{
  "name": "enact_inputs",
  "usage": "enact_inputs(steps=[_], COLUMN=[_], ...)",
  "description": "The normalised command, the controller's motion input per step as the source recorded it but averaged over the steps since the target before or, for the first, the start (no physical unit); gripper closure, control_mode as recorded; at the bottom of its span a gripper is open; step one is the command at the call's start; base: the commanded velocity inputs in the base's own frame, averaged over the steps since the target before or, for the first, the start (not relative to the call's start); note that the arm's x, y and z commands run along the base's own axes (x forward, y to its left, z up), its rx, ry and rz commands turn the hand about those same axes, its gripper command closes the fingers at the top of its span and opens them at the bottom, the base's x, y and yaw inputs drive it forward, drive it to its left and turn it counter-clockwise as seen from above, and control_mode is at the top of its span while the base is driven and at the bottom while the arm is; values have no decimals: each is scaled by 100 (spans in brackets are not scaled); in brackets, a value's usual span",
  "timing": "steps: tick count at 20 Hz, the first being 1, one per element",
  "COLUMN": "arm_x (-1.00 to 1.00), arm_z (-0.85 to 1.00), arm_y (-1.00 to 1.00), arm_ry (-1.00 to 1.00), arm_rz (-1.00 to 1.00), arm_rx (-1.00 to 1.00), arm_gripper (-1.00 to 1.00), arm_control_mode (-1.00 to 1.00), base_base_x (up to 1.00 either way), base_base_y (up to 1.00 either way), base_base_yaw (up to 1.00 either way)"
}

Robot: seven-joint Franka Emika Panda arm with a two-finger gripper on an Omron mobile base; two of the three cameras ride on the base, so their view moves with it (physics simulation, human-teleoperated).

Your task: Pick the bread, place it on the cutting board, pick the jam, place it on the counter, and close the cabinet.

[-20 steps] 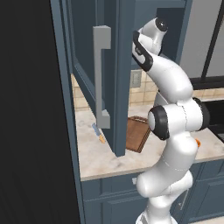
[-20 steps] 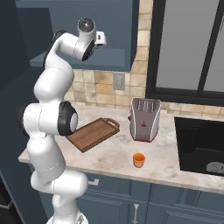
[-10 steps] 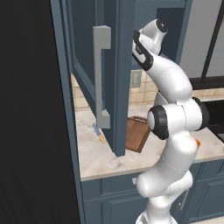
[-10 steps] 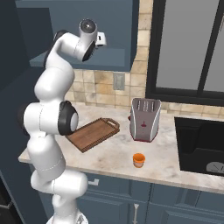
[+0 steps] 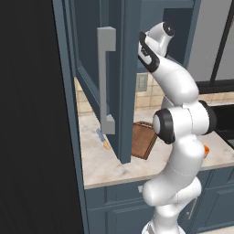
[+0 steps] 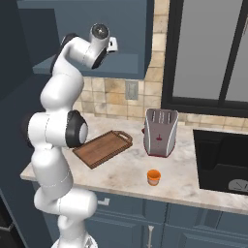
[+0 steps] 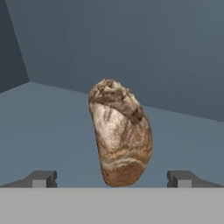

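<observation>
The bread, a tan-brown crusty lump, stands on end on the blue-grey shelf inside the cabinet. My gripper is open, its two dark fingertips wide apart on either side of the bread's lower end, not touching it. The cabinet door hangs open over the counter. The dark-brown cutting board lies on the counter with nothing on it, also seen behind the door edge as the cutting board. An orange cup stands near the counter's front edge.
A silver toaster stands right of the board. A dark sink is set in the counter at the far right. A small blue-and-orange utensil lies on the counter under the open door. The door's long grey handle juts forward.
The arm has crept very slightly further toward the cabinet shelf. The jaws have stayed open and nothing on the counter has moved.
</observation>
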Motion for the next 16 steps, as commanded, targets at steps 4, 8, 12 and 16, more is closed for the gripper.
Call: enact_inputs(steps=[4,8,12,16], arm_x=[17,23,22,16], arm_z=[-1,-1,-1,0], arm_y=[1,2,1,1], arm_ry=[-2,0,0,0], arm_rz=[4,4,4,3], arm_rx=[0,0,0,0], arm_gripper=[-100,-100,-100,-100], arm_control_mode=[-100,-100,-100,-100], base_base_x=[0,0,0,0], base_base_y=[0,0,0,0], base_base_yaw=[0,0,0,0])
